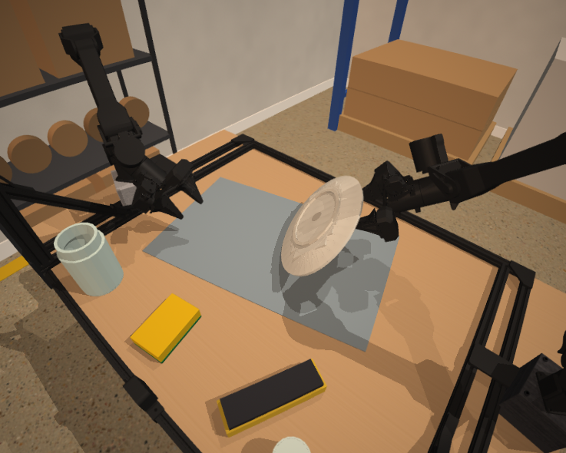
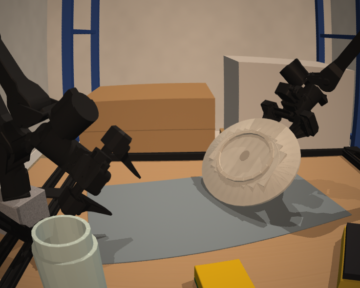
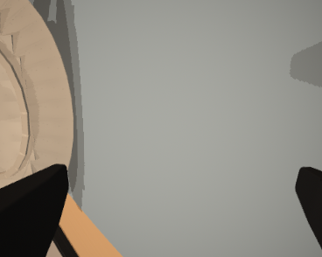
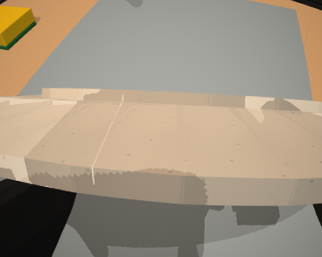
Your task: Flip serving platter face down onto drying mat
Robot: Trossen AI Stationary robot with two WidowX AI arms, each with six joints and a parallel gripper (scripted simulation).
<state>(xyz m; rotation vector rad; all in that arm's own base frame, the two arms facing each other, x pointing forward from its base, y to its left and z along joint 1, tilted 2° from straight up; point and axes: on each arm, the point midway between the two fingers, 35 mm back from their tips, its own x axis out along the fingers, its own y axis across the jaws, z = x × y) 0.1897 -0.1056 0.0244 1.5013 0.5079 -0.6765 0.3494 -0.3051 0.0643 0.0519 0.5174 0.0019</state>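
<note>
Our left claw (image 1: 191, 208) (image 2: 125, 195) (image 3: 186, 178) hangs wide open and empty above the drying mat (image 1: 224, 229) (image 2: 161, 214) (image 3: 186, 109) (image 4: 186, 44)! Moving right, we've got the serving platter (image 1: 322, 224) (image 2: 251, 161) (image 3: 46, 109) (image 4: 173, 144) steeply tilted over the mat, foot ring showing; whether its low rim touches, we can't tell. And our right claw (image 1: 362, 206) (image 2: 280, 124) (image 4: 198, 170), spread wide, sits right behind the platter's raised side!

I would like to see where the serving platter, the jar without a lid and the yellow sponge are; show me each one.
Serving platter (image 1: 339, 214) (image 2: 285, 173) (image 3: 55, 118) (image 4: 164, 144): all four views, broad rim.
Jar (image 1: 95, 270) (image 2: 66, 274): top and exterior views, side wall.
Yellow sponge (image 1: 166, 322) (image 2: 223, 274) (image 4: 9, 19): top, exterior, right wrist views, yellow top.
</note>
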